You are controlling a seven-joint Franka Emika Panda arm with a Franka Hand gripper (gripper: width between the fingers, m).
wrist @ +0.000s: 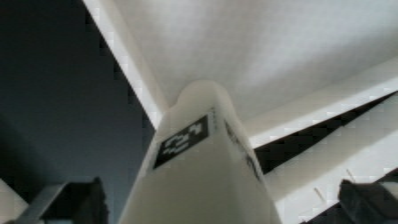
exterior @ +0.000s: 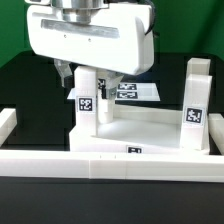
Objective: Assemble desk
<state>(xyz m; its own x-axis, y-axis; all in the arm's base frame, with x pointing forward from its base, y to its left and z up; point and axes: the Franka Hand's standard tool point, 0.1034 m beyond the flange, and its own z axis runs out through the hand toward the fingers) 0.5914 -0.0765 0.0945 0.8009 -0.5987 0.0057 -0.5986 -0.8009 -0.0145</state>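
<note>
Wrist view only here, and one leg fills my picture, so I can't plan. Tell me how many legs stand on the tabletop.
Observer: Four. The leg you see stands upright under the pincer, and the other three stand upright at the other corners.
Operator: Report what lies behind the desk.
Observer: The marker board lies flat on the table behind the tabletop.
Operator: Now give me the front.
Observer: A long low white barrier wall runs across in front of the tabletop.
</note>
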